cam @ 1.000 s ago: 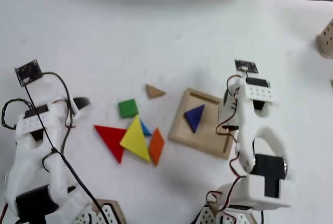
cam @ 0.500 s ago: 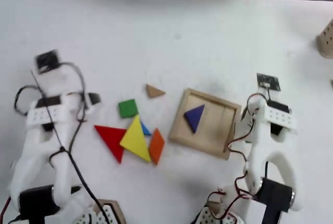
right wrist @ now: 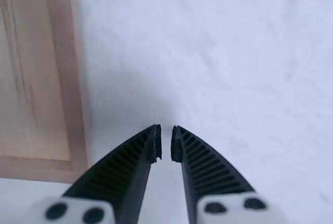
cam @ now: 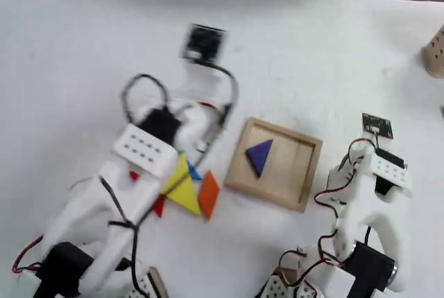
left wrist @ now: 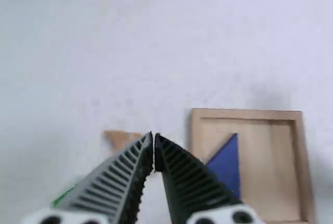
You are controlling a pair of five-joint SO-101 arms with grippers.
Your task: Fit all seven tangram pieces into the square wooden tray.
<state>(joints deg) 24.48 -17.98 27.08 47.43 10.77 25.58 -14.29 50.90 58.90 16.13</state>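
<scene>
White tabletop lies beneath the left claw, shut and empty; unopened, it may shove away the tan triangle beside its tips.

Left arm covers most of the red triangle and a corner of the yellow triangle, both on the side away from the tray. Both wrist views cut the tray off at the frame edge. Green piece is just a sliver behind the left end effector, shape unclear. Tan triangle is partly hidden there too.
</scene>
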